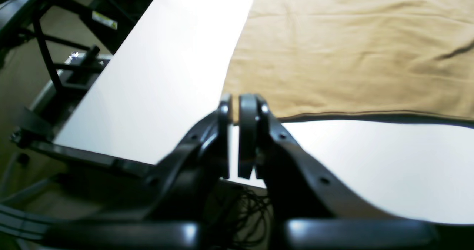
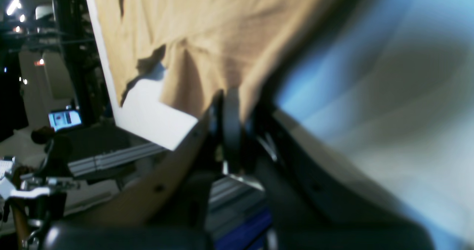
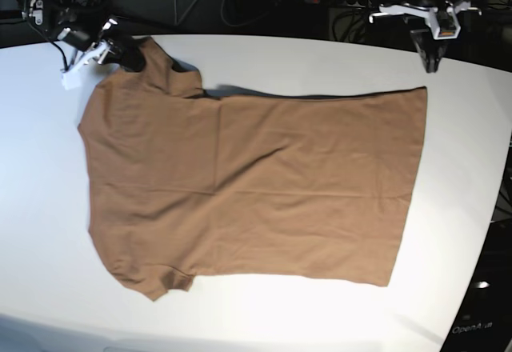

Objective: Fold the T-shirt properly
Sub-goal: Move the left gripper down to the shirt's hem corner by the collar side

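While the T-shirt [image 3: 248, 184] lies spread on the white worktop [image 3: 40, 232], the right gripper [image 2: 231, 105] pinches its far-left sleeve (cloth lifted slightly). The left gripper [image 1: 235, 107] is shut and empty above the far-right hem corner.

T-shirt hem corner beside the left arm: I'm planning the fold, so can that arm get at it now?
Probably yes: the left gripper is shut above that corner of the T-shirt, holding nothing, with only bare table around.

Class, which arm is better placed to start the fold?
Probably right: the right gripper is shut on the T-shirt, cloth raised off the table. The left gripper is shut above the hem corner, holding nothing.
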Controlling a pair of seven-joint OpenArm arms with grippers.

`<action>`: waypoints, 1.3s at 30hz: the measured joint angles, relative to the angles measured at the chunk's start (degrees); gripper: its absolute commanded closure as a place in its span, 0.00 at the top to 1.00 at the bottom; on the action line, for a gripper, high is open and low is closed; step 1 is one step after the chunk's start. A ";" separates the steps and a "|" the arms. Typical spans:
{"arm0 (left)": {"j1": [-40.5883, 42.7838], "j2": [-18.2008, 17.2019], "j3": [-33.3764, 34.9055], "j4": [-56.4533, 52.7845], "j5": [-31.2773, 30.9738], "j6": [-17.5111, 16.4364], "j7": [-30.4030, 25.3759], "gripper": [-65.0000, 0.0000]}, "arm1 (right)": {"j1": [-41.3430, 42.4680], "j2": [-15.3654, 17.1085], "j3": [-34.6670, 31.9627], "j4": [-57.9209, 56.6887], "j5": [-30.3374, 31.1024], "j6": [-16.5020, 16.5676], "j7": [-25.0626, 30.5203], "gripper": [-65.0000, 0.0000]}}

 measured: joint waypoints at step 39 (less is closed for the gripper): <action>-39.52 -11.02 -28.70 -6.34 -13.94 -39.47 83.71 0.06 | 0.90 0.00 0.15 -0.26 -1.46 -0.20 -0.42 0.02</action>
